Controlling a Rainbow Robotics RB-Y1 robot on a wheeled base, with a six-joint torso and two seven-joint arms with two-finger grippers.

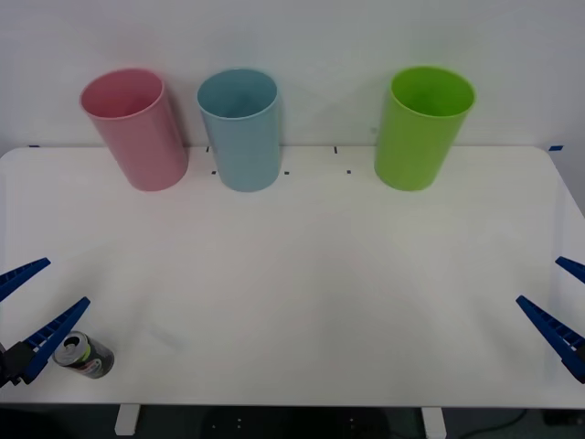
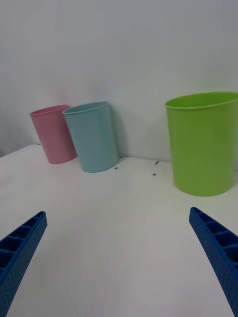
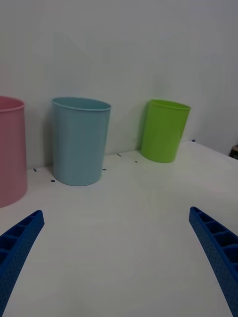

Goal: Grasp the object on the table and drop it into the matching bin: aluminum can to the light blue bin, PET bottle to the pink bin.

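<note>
So the aluminum can (image 1: 84,355) was standing upright at the near left corner of the table (image 1: 302,283), silver top facing up, below the lower blue finger of the left gripper (image 1: 35,302). That gripper hovered well above the table at the left edge with its fingers spread wide open and nothing between them; the can was below it on the near side, not in the gap.

The right gripper (image 1: 559,306) was parked way over at the right edge of the table, also spread open and holding nothing, well apart from everything else.

All three bins stood upright along the far edge against the white wall. The pink bin (image 1: 135,128) was furthest left, the light blue bin (image 1: 240,128) just beside it on its right, close but I couldn't tell if they actually touched. The lime green bin (image 1: 420,126) stood off on its own further right. A few small black marks (image 1: 348,171) dotted the tabletop around the feet of the bins.
</note>
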